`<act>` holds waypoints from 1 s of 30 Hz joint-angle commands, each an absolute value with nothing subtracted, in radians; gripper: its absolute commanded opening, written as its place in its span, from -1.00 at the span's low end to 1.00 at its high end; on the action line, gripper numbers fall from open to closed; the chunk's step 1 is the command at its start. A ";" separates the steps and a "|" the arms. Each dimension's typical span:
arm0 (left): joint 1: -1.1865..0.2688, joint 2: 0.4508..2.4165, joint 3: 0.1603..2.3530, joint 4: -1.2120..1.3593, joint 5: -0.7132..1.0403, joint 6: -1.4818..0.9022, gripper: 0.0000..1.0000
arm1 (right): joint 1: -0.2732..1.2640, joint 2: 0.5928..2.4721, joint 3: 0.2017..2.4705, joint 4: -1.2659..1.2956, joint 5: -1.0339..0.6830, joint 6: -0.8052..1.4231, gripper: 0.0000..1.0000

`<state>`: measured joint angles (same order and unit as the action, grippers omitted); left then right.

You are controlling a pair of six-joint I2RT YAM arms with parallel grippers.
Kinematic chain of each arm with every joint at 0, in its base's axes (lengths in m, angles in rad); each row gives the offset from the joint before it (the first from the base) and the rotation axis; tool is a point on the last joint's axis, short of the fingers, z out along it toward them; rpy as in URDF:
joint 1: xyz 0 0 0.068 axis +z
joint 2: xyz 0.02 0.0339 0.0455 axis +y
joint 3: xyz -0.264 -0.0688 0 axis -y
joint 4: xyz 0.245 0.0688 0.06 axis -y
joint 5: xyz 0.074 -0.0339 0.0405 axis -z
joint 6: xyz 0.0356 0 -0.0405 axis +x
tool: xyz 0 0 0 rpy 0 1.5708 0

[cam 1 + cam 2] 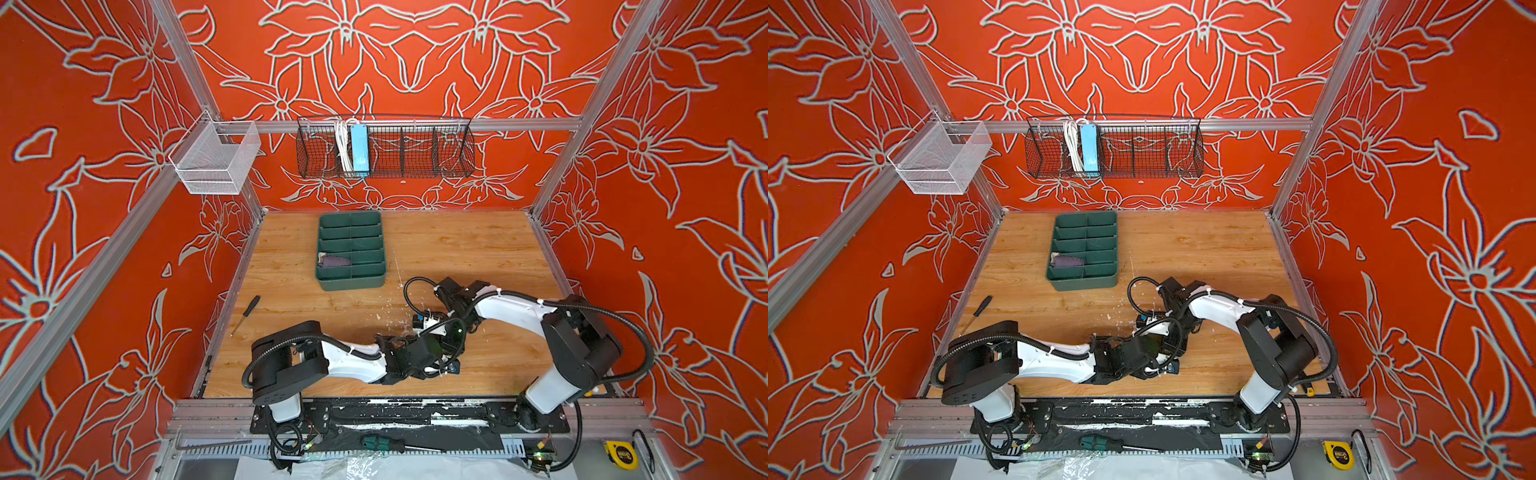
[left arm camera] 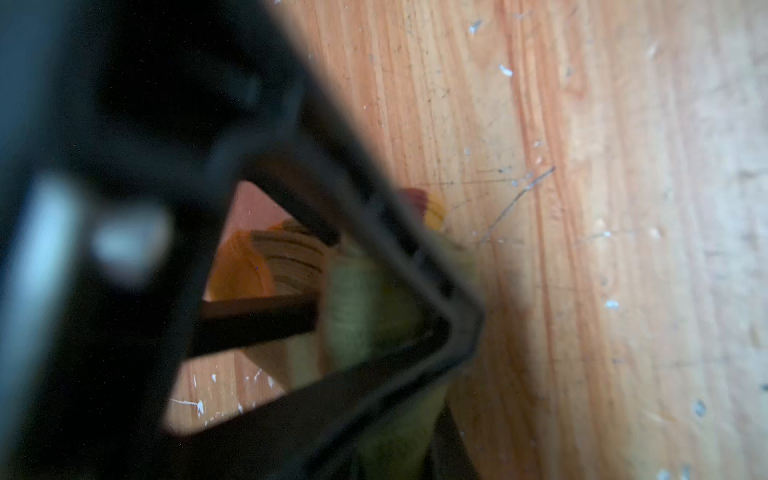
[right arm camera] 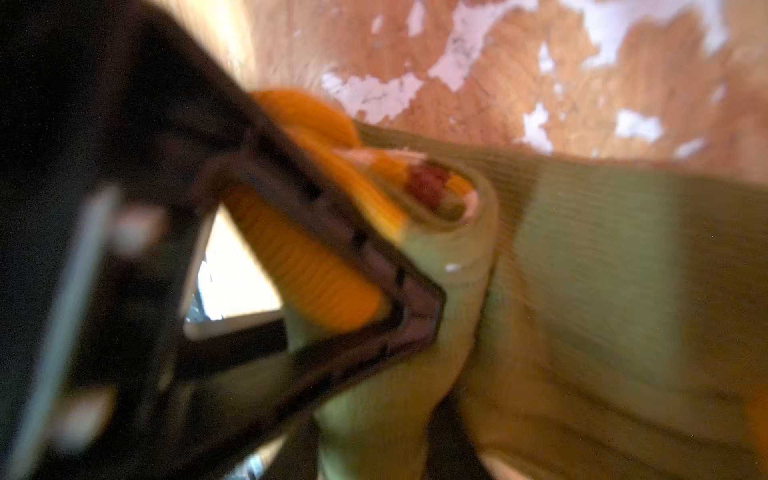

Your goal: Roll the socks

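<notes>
Near the front of the table [image 1: 457, 249] the two arms meet over the green sock [image 3: 602, 249]. It lies flat on the wood with its mustard toe [image 3: 316, 266] end turned into a tight roll [image 3: 453, 216]; in both top views the wrists hide it. The left gripper [image 2: 440, 386] looks clamped on green fabric beside the roll. The right gripper [image 3: 436, 374] sits against the roll with sock between its fingers, but the blur hides whether it pinches or has let go. The step in hand appears to be rolling from toe toward cuff, and it looks early, since most of the leg lies unrolled. To do it well, one grip should hold the roll whenever the other shifts. Both ends should turn over evenly so the roll does not cone, and the flat part should be kept straight and taut. Farther back, the green tray [image 1: 351, 284] holds the purple sock [image 1: 334, 262], bundled in a compartment on the view's left, second row from the front; nothing shows in the others. On the back wall, the black basket [image 1: 415, 166] carries a white cable [image 1: 341, 145] and a blue block [image 1: 358, 149] toward its left end. Nothing shows in the mesh basket [image 1: 208, 174].
</notes>
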<state>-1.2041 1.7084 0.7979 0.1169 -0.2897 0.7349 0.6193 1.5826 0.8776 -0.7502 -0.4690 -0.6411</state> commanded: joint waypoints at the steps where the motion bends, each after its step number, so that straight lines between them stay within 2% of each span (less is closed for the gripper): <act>1: -1.202 1.710 0.799 -0.070 -0.210 0.699 -1.00 | 0.624 1.456 0.798 -0.641 -0.299 -0.662 0.21; 6: -1.203 1.679 0.798 -0.176 -0.195 0.628 -1.00 | 0.585 1.239 0.693 -0.396 -0.023 -0.663 0.37; 13: -1.203 1.679 0.835 -0.274 -0.159 0.554 -1.00 | 0.437 1.153 0.694 -0.145 0.370 -0.567 0.39; 17: -1.132 1.738 0.975 -0.436 -0.029 0.498 -1.00 | 0.337 1.042 0.689 -0.017 0.527 -0.430 0.39; 20: -1.086 1.824 1.121 -0.592 0.079 0.445 -1.00 | 0.295 0.882 0.648 0.048 0.485 -0.345 0.41; 24: -0.994 1.968 1.306 -0.784 0.291 0.362 -1.00 | 0.293 0.665 0.567 0.075 0.272 -0.387 0.41; 28: -0.905 2.066 1.371 -0.848 0.511 0.354 -1.00 | 0.295 0.548 0.567 -0.090 -0.003 -0.497 0.33; 30: -0.873 2.093 1.364 -0.844 0.596 0.399 -1.00 | 0.299 0.540 0.602 -0.260 -0.188 -0.591 0.31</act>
<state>-0.9024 2.0045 1.4006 -0.6983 0.4004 0.3916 0.2943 0.5423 0.5785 -0.0456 0.1047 -0.4770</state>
